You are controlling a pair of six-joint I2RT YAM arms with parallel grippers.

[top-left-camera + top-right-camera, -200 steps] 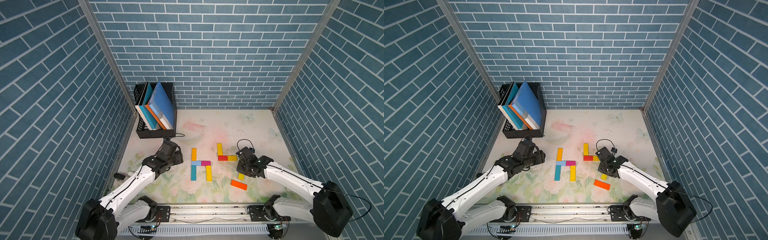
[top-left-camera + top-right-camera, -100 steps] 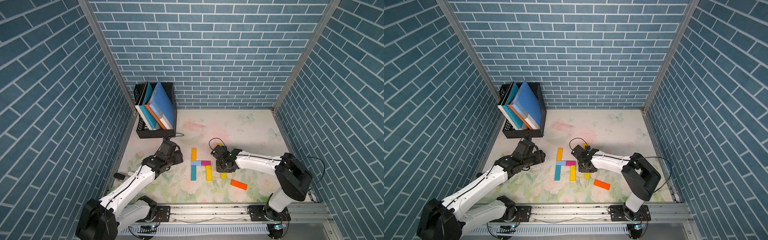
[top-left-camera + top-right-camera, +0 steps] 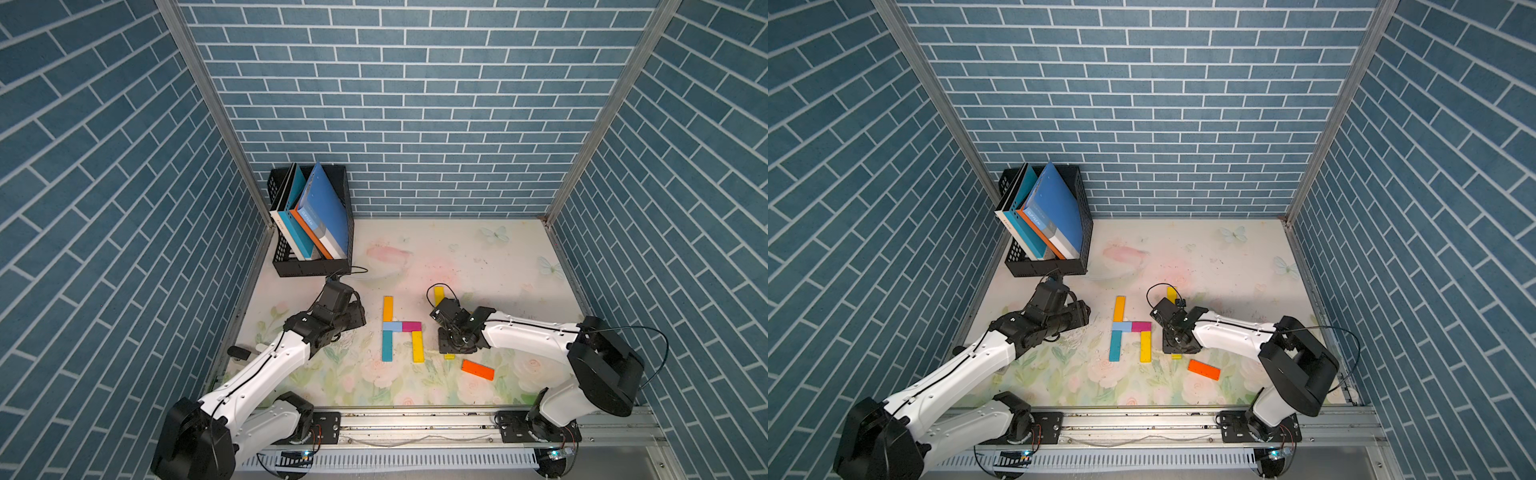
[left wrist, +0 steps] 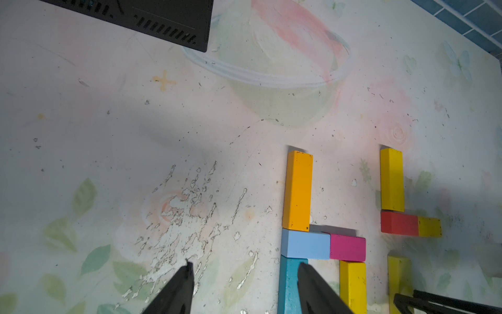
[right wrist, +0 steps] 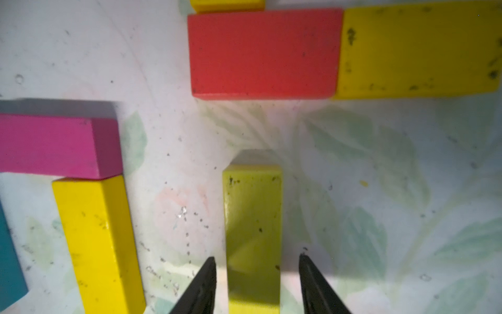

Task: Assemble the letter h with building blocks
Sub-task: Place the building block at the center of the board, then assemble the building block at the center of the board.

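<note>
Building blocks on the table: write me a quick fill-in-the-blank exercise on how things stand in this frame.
1. Between the orange block and the teal block lies the ___ block.
2. The right gripper, open, straddles a ___ block.
3. The left gripper stands ___, with nothing between its fingers.
4. The ___ block lies end to end with the short yellow block.
Missing words: light blue; yellow; open; red.

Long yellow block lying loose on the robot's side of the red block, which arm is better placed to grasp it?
Right. The right gripper straddles that long yellow block, open fingers either side with gaps showing. The left gripper hangs open by the long teal block, farther away.
</note>
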